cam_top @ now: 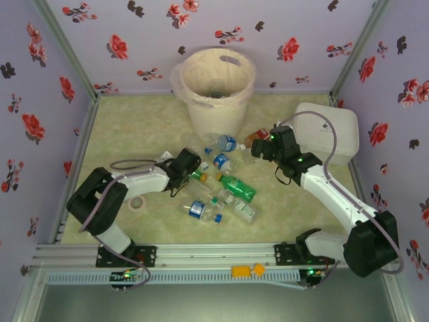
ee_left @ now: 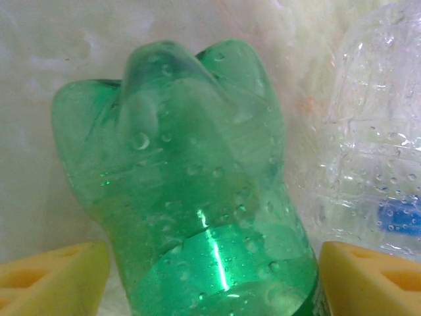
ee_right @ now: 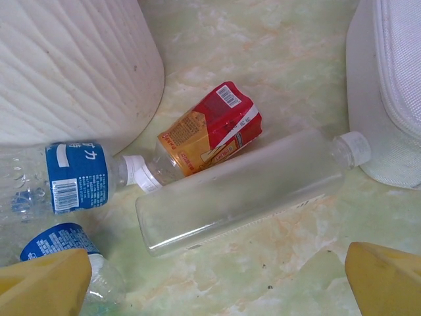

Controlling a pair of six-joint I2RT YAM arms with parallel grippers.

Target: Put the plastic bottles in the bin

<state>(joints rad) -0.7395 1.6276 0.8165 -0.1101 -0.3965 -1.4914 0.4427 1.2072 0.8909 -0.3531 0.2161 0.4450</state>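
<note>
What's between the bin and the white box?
Right wrist view: a red-labelled bottle and a frosted clear bottle lie between the bin and the white box.

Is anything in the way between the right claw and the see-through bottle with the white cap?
Nothing that I can see. The right gripper hangs open over the clear plastic bottle with the white cap, and nothing covers the bottle. The red-labelled plastic bottle lies behind it, not on top.

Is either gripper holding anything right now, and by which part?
Right gripper: nothing. Left gripper straddles the green bottle at its body; whether it grips cannot be told.
</note>
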